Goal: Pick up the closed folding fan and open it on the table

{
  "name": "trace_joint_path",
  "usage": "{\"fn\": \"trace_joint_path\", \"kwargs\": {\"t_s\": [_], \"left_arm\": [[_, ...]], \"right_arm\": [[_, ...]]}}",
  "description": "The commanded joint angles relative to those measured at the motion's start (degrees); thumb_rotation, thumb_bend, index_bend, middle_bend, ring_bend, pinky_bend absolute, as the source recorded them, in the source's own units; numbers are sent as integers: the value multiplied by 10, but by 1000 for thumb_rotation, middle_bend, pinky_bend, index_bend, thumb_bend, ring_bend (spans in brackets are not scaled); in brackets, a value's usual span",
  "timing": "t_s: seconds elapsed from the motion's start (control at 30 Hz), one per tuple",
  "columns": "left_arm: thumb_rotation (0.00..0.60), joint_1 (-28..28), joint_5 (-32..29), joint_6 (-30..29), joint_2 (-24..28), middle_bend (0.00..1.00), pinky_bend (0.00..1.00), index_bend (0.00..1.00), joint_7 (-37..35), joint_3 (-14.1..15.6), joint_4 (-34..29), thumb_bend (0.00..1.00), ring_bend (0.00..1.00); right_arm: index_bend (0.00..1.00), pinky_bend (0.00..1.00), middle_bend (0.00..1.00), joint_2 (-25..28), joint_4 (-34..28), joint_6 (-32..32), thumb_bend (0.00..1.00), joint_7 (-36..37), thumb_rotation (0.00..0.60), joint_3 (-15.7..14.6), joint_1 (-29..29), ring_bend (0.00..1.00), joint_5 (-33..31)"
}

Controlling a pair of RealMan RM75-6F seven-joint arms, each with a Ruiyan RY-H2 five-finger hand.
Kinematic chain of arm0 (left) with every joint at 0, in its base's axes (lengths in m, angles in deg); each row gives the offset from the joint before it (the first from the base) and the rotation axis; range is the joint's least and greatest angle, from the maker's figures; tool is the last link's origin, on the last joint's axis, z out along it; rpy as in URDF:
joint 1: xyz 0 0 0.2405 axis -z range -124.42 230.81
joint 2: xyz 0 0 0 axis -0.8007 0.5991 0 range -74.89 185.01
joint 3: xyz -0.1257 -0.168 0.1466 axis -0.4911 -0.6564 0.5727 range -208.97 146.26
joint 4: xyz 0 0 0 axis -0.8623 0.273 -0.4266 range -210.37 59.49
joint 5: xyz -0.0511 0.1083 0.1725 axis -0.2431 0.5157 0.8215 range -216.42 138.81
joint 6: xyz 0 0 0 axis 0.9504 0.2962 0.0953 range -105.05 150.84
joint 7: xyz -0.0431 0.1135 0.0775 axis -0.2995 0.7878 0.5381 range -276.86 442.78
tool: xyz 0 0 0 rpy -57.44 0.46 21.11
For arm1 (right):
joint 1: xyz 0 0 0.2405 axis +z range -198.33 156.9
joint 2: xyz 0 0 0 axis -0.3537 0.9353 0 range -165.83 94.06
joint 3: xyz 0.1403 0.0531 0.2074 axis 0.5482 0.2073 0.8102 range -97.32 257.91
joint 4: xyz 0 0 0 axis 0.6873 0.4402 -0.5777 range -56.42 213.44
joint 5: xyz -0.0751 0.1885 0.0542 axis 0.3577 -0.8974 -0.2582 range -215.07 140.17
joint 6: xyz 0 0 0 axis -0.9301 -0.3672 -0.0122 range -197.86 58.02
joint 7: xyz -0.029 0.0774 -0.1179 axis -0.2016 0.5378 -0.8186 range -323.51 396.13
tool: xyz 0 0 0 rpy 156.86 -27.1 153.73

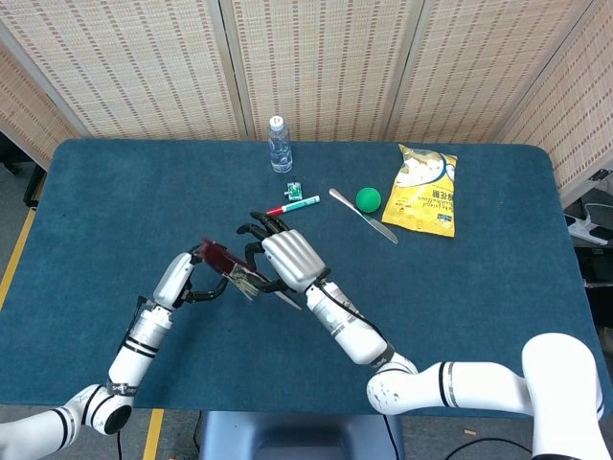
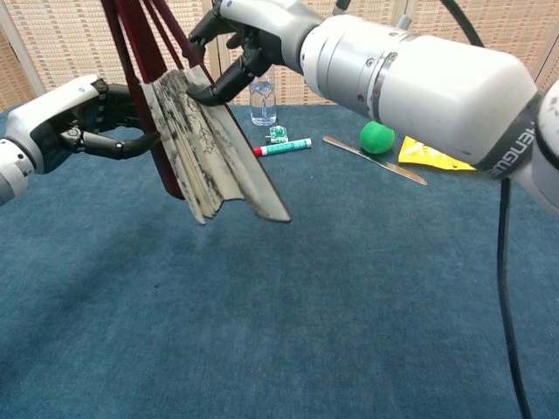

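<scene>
The folding fan (image 1: 237,270) is partly spread and held above the blue table (image 1: 460,287). It has dark red ribs and printed beige paper (image 2: 208,155). My right hand (image 1: 288,257) grips it from above near the top of the paper; in the chest view the right hand (image 2: 238,35) has its fingers curled over the folds. My left hand (image 1: 180,279) is at the fan's left side. In the chest view the left hand (image 2: 77,118) has its fingers wrapped around the outer red rib (image 2: 155,131). The fan hangs steeply, with its paper end pointing down at the table.
At the back stand a water bottle (image 1: 279,144), a small green item (image 1: 296,190) and a marker (image 1: 299,203). Further right lie a metal knife (image 1: 362,215), a green ball (image 1: 368,198) and a yellow snack bag (image 1: 422,190).
</scene>
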Motion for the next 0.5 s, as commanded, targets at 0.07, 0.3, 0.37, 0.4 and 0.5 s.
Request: {"fn": "trace_joint_path", "kwargs": {"t_s": [0.07, 0.3, 0.37, 0.4, 0.5], "left_arm": [[600, -1, -1, -7, -6, 636, 237, 594, -1, -3, 2, 446, 289], [600, -4, -6, -14, -9, 752, 245, 695, 6, -5, 10, 690, 381], [600, -6, -13, -19, -10, 782, 256, 721, 13, -10, 16, 757, 408], [600, -7, -16, -21, -11, 795, 261, 731, 16, -11, 19, 783, 420], [600, -10, -22, -26, -10, 812, 266, 742, 24, -16, 34, 817, 435]], "right_arm": [[777, 80, 183, -1, 2, 1, 566, 2, 600, -2, 0, 0, 0], [775, 80, 183, 1, 7, 0, 566, 7, 600, -3, 0, 0, 3], [772, 80, 183, 5, 5, -2, 567, 7, 600, -3, -2, 0, 5], [771, 80, 183, 8, 3, -3, 567, 7, 600, -4, -3, 0, 7], [769, 80, 183, 23, -5, -7, 566, 4, 600, -7, -10, 0, 10]]}}
